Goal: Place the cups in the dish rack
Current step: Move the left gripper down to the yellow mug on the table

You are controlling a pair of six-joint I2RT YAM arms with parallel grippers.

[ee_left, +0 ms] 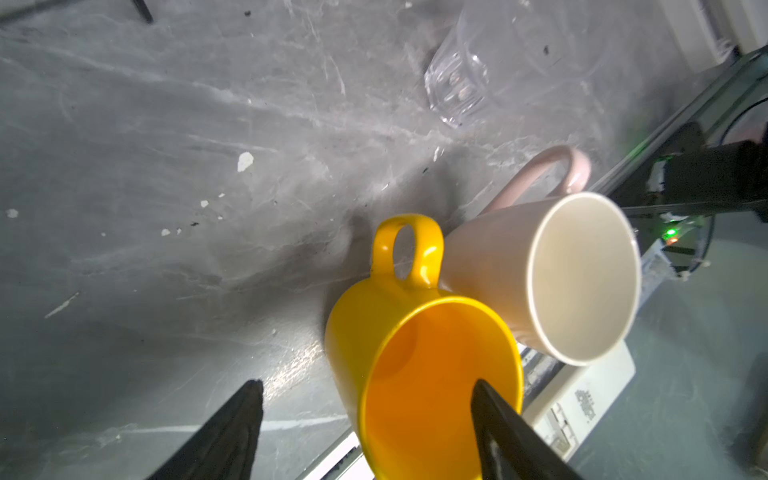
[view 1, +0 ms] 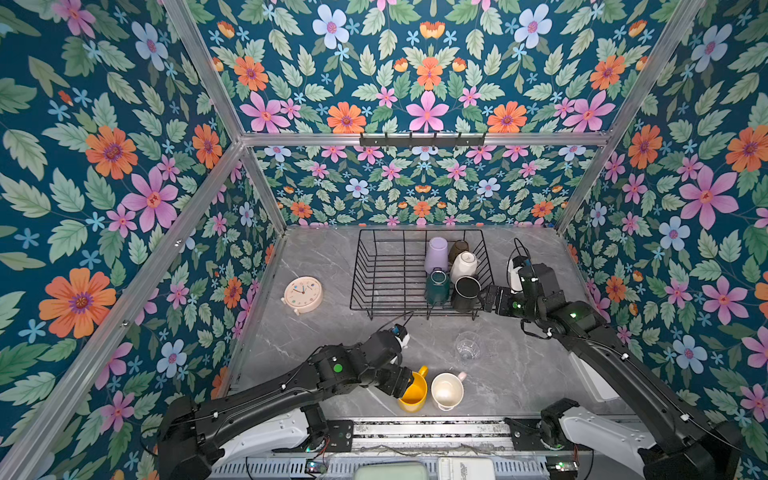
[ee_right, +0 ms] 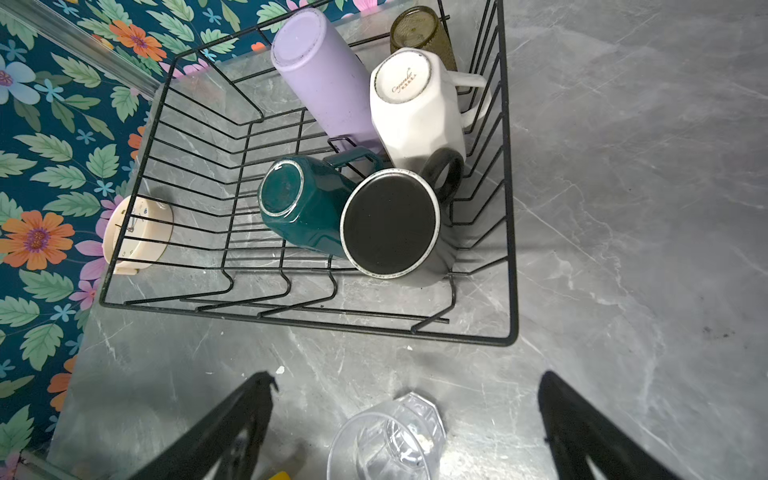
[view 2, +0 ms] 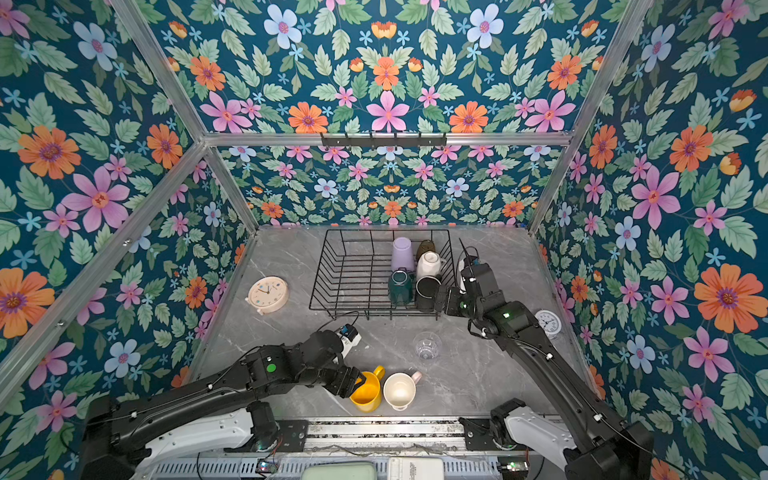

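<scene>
The left gripper point(ee_left: 365, 384), arm stretched low, stood spread astride the yellow mug's point(ee_left: 415, 374) rim at the counter's point(view 1: 332, 332) near edge. In the far dish rack point(ee_right: 514, 291), the white mug's point(ee_right: 415, 112) base bore unreadable script. The right gripper point(ee_right: 407, 376) hung wide, empty.

I am monitoring two matte black jointed arms, the left arm point(view 1: 266, 390) and the right arm point(view 1: 648, 382). Each is sitting on a rounded white base housing point(view 1: 266, 436) beside a black bracket point(view 1: 338, 434) carrying small screws. Thin black cables point(view 1: 533, 335) are running along the links, fastened by white clips point(view 1: 215, 414). Green indicator lights point(view 1: 337, 368) are glowing on the joints. The fingers point(ee_left: 224, 436) are showing as black tapering wedges.
</scene>
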